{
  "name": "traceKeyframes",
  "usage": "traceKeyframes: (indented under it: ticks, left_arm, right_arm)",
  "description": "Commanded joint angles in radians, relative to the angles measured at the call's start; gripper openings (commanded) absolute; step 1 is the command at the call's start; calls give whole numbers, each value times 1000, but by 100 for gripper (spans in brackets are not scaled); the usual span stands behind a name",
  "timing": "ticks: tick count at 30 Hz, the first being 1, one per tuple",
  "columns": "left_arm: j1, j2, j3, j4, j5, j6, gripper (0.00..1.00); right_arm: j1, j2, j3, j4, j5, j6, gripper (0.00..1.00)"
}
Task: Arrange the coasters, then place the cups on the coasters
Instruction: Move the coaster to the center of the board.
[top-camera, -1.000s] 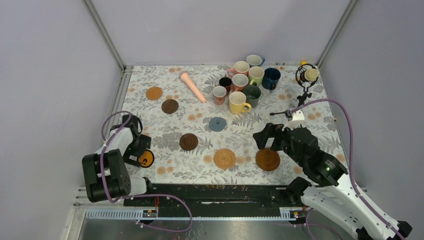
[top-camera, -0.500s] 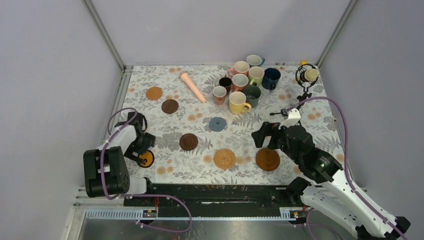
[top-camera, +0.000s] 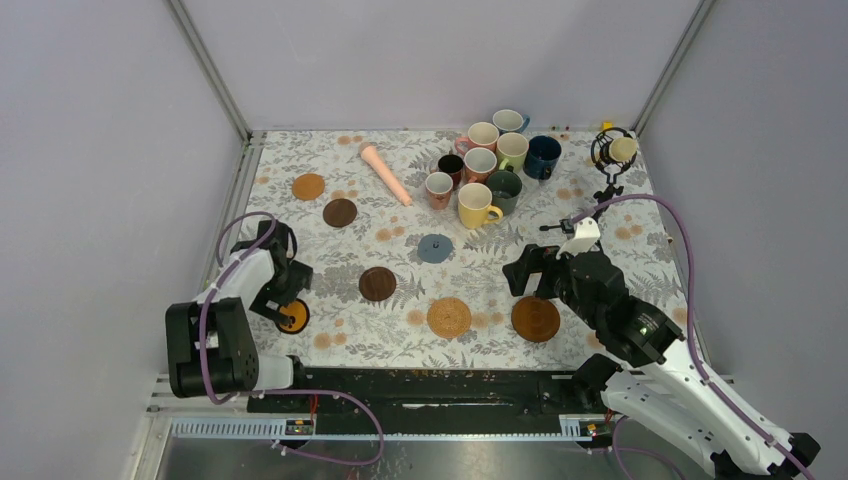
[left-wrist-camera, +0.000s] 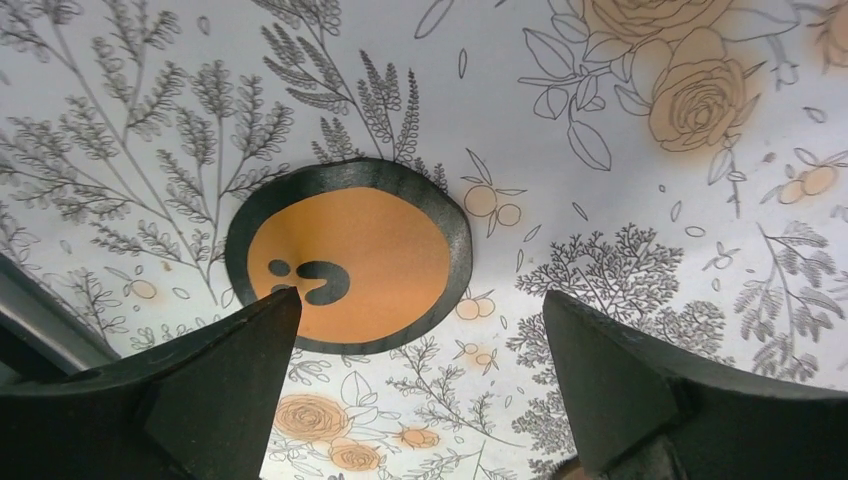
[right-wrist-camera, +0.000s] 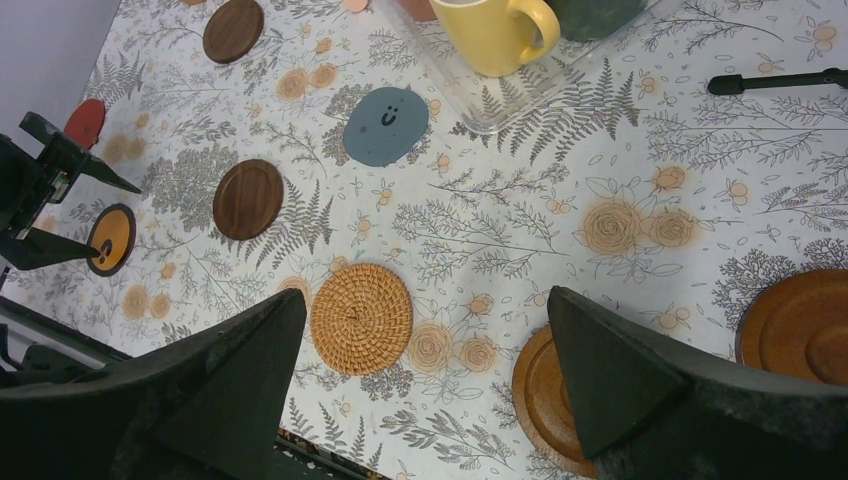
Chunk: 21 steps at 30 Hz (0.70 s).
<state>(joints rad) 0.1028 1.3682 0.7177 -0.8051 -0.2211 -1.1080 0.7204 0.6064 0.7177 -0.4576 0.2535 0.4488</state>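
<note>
I have my left gripper (left-wrist-camera: 420, 300) spread wide over the black-rimmed orange coaster (left-wrist-camera: 350, 255) by the tabletop's (top-camera: 290, 150) near left edge, my right gripper (right-wrist-camera: 425, 295) equally agape near its near right edge, and the cups (top-camera: 490, 165) clustered toward the far right corner.

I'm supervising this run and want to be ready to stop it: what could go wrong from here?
1. The black-and-orange coaster lies flat on the tablecloth; the open left fingers could scrape the cloth or slip off the thin rim.
2. The mugs stand packed together at the far side; gripping one may knock its neighbours.
3. The microphone stand sits beside the route from the right fingers to the mugs; they might catch it.
</note>
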Motion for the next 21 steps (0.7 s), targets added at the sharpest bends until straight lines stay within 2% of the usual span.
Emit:
traceKeyframes:
  ticks: [1, 5, 13, 16, 21]
  left_arm:
    - [24, -92, 14, -61, -37, -12, 95]
    - [42, -75, 20, -125, -54, 23, 97]
    - [76, -9, -26, -123, -69, 16, 95]
    - [95, -4, -49, -51, -36, 47, 97]
    - [106, 40, -75, 67, 92, 62, 94]
  right_arm:
    - [5, -15, -22, 60, 21, -13, 99]
    - [7, -30, -35, 61, 27, -29, 100]
    - [6, -58, -37, 39, 53, -59, 99]
    - [6, -62, -42, 40, 60, -61, 100]
    - [5, -58, -43, 40, 66, -68, 99]
